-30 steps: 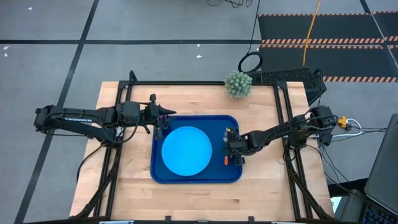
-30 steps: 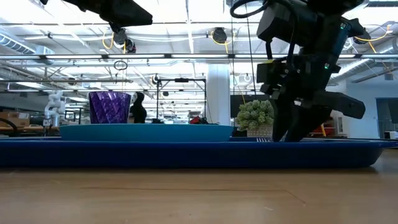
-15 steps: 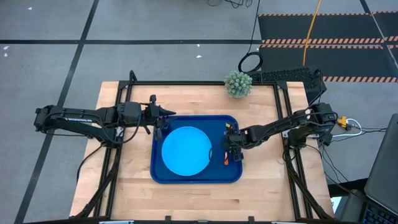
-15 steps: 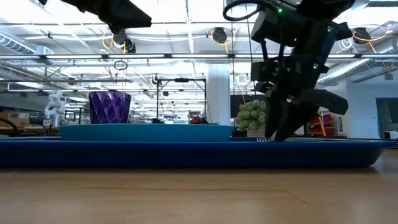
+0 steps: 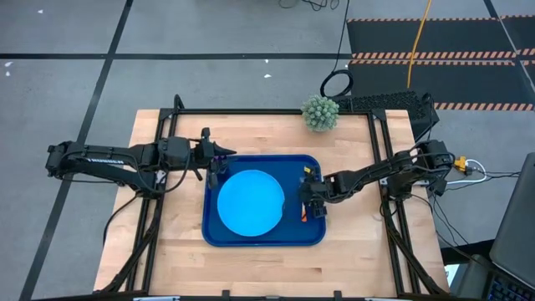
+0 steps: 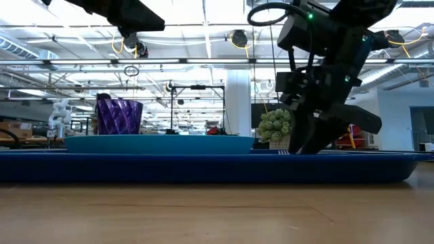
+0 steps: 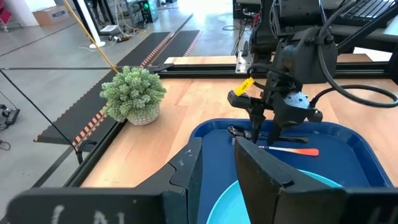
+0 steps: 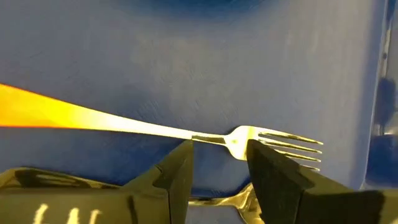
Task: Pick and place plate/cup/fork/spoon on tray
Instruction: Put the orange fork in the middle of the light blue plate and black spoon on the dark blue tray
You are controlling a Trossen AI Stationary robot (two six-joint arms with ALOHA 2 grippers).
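A robotics laboratory in a large industrial hall. Overhead run steel trusses [image 6: 203, 62], ducting and rows of strip lights [image 6: 61, 27]. The grey floor [image 5: 75, 75] carries black tape lines and hazard-striped cable mats [image 5: 435, 57]. A wooden counter [image 5: 171, 251] on a black metal frame [image 5: 163, 125] stands amid equipment racks [image 6: 196, 102] and trailing cables [image 5: 418, 42].

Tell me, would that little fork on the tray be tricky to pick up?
Probably a bit. The fork lies flat on the tray, leaving little to get under. Its thin, shiny metal neck looks stiff but likely slippery. The right gripper's fingers stand part open, both on one side of it, so it could skid or twist if nudged.
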